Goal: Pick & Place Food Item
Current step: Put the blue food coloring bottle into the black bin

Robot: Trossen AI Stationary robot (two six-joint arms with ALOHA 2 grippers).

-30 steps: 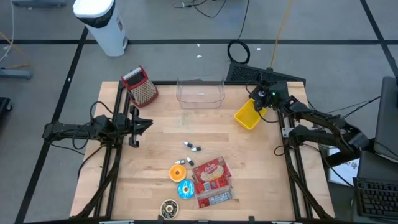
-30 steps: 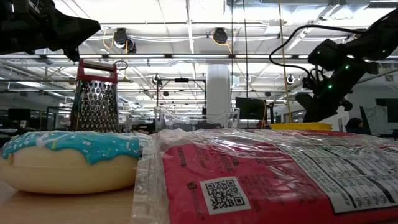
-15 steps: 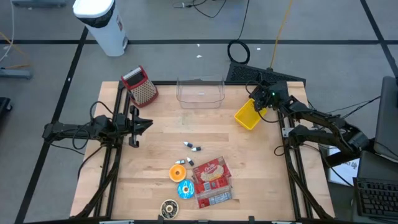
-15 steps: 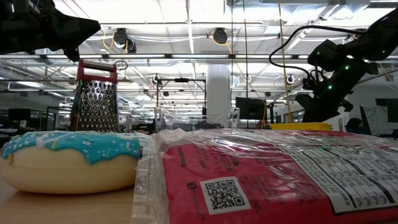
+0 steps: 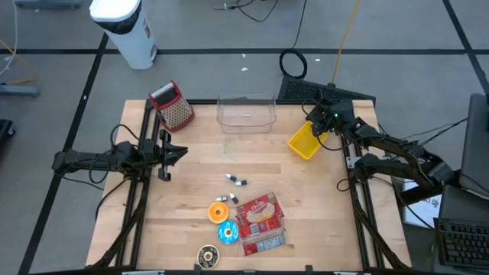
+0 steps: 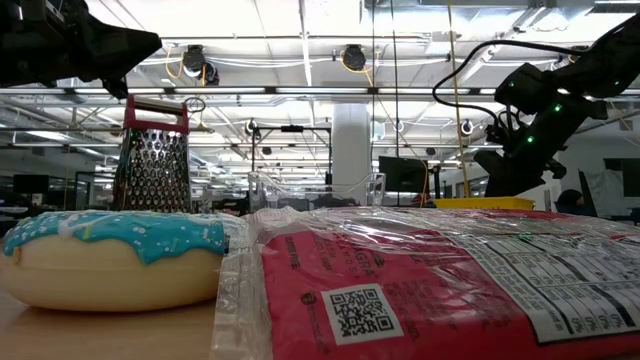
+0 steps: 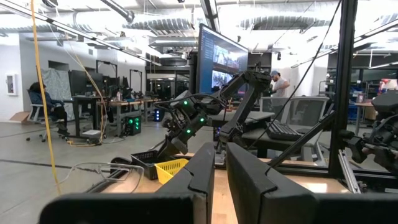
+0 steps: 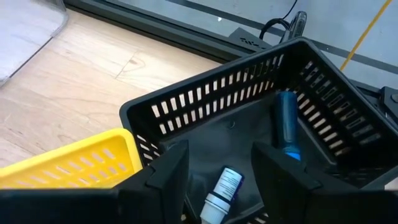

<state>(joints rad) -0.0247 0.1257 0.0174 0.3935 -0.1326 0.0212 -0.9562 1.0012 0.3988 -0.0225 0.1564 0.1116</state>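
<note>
The right hand (image 8: 214,171) hovers over the black basket (image 8: 249,118) at the bench's (image 5: 199,176) two o'clock corner, fingers parted and empty; the left hand (image 5: 177,152) rests at nine o'clock, fingers nearly together. The basket holds two items: one small white bottle (image 8: 222,191) and one blue tube (image 8: 286,124), possibly a pen. One yellow bin (image 5: 303,140) sits beside it.

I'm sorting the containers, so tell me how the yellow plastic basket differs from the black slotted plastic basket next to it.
The yellow plastic basket has slotted walls, like the black slotted plastic basket. The black one holds a small white bottle and a blue tube; the yellow one looks empty. Both sit at the table's far right corner.
</note>
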